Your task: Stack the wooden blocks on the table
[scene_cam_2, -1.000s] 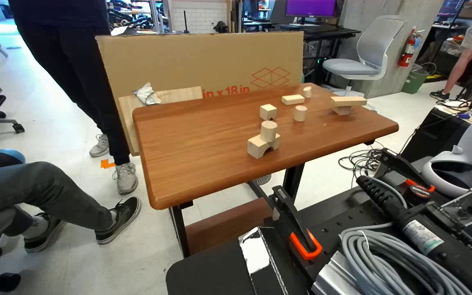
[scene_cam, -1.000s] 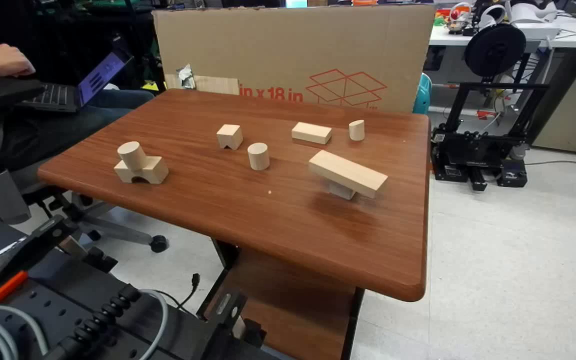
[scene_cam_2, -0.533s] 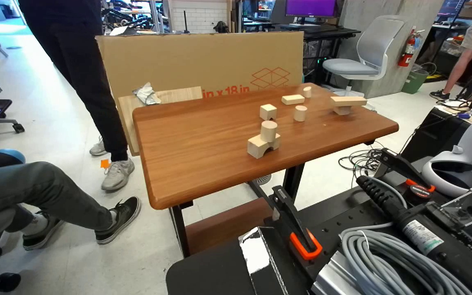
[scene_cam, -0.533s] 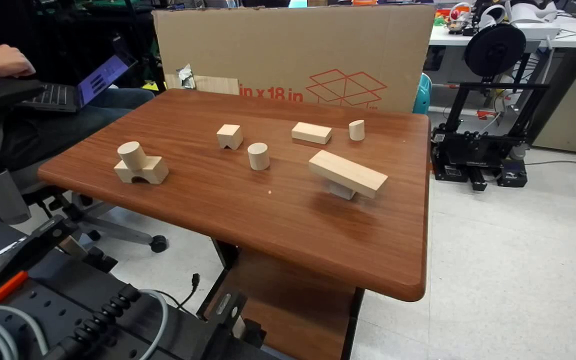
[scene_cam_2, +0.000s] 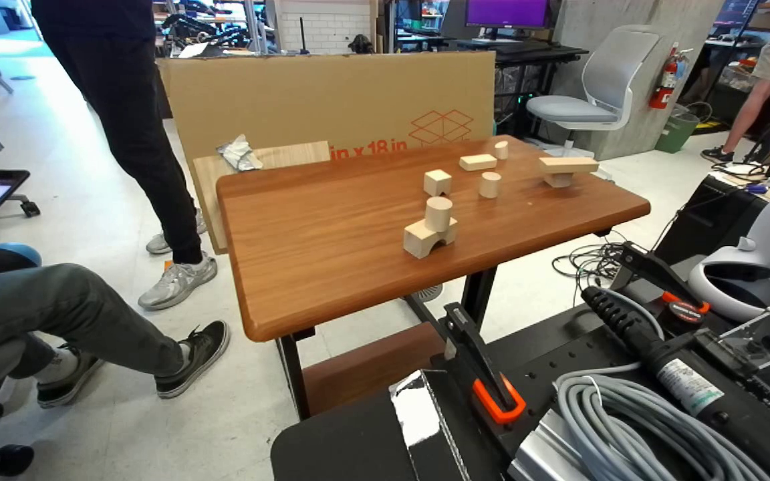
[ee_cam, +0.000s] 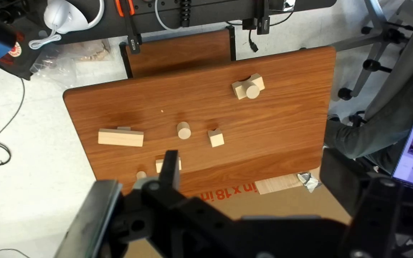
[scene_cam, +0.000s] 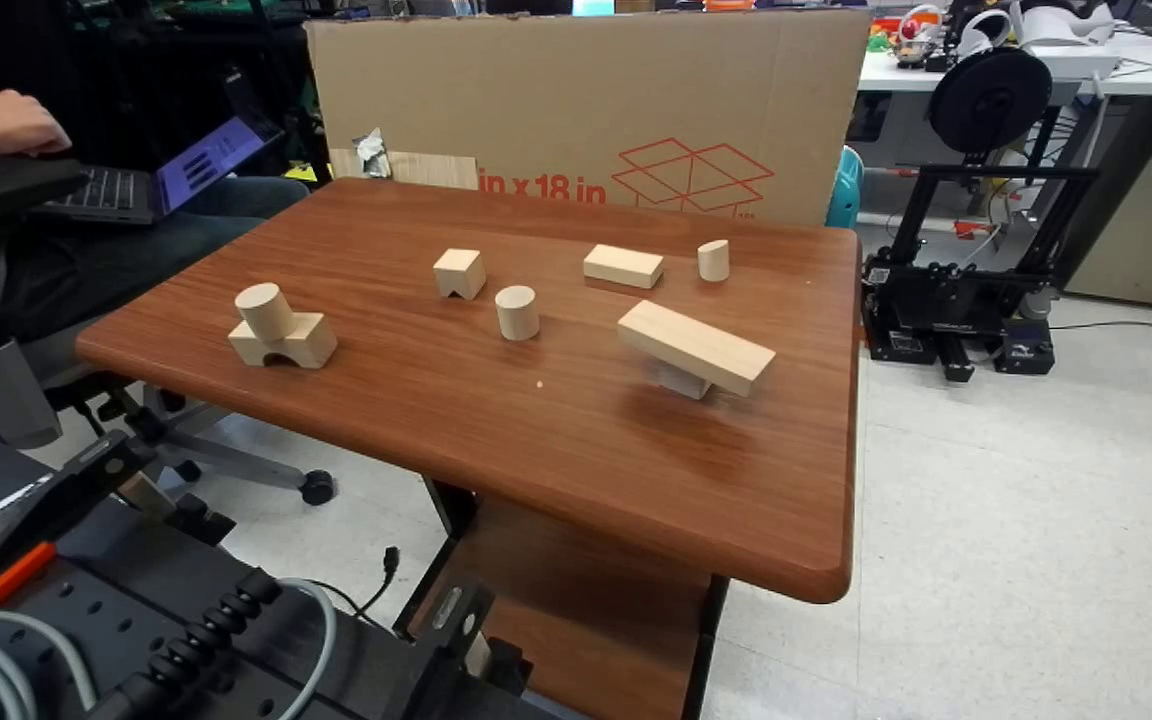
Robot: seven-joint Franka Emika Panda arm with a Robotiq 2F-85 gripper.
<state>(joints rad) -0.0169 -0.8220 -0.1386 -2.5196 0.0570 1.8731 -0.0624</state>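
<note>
Pale wooden blocks stand on the brown table point(scene_cam: 416, 400). A cylinder point(scene_cam: 264, 310) sits on an arch block point(scene_cam: 308, 340). A long plank point(scene_cam: 696, 348) rests across a small block point(scene_cam: 683, 380). A notched cube point(scene_cam: 459, 272), an upright cylinder point(scene_cam: 517, 313), a flat rectangular block point(scene_cam: 623, 266) and a slant-topped cylinder point(scene_cam: 713, 261) stand apart. All show in both exterior views. My gripper point(ee_cam: 252, 154) shows only in the wrist view, wide open and empty, high above the table. Its left finger partly hides the rectangular block point(ee_cam: 159, 165).
A cardboard sheet point(scene_cam_2: 325, 100) stands along one long table edge, with a wooden board and crumpled foil point(scene_cam_2: 239, 153) there. A dark bench with clamps point(scene_cam_2: 492, 374) and cable lies along the opposite side. A person sits by the table's end; another stands near the cardboard point(scene_cam_2: 138, 120).
The blocks have not moved. The standing person's legs have shifted, and the seated person's laptop has moved slightly.
</note>
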